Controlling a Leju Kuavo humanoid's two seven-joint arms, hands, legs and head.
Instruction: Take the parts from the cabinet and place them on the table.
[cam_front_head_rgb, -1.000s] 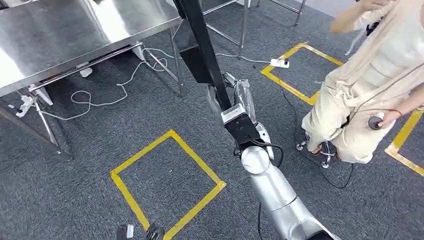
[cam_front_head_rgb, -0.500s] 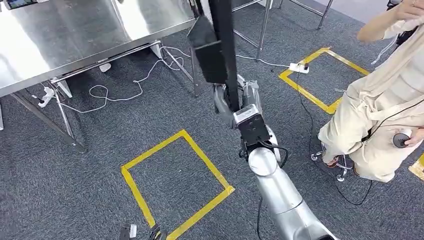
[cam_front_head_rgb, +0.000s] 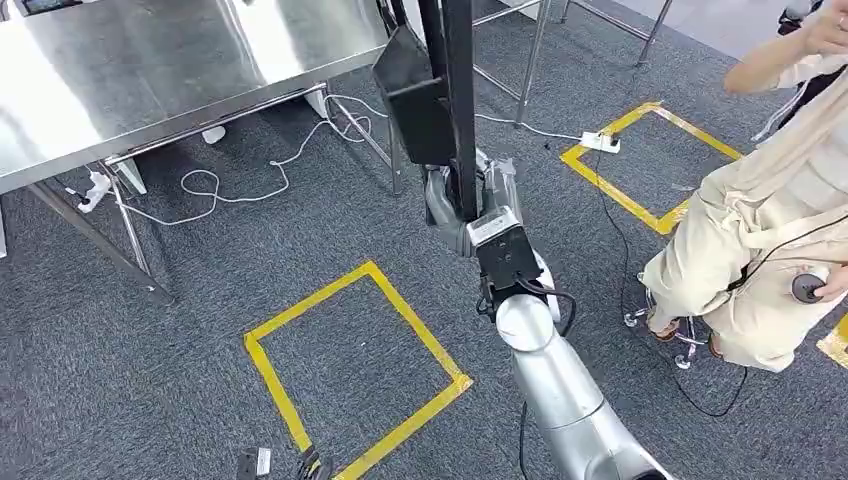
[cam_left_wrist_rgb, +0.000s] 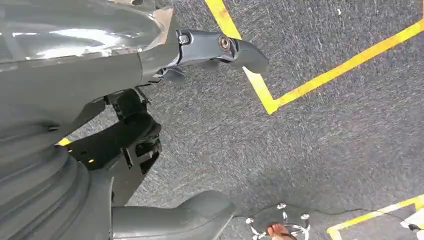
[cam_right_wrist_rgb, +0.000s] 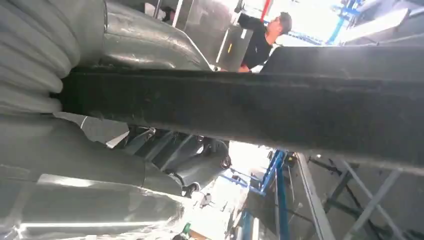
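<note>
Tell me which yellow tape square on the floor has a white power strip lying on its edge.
The far yellow square, beside the seated person: the white power strip lies at its corner. The near square, in front of the steel table, has none.

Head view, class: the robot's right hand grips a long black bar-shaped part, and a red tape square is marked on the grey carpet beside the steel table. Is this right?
One detail is wrong: the tape square on the grey carpet is yellow, not red, as the head view shows. The rest stands: the right hand grips the long black bar-shaped part, beside the steel table.
</note>
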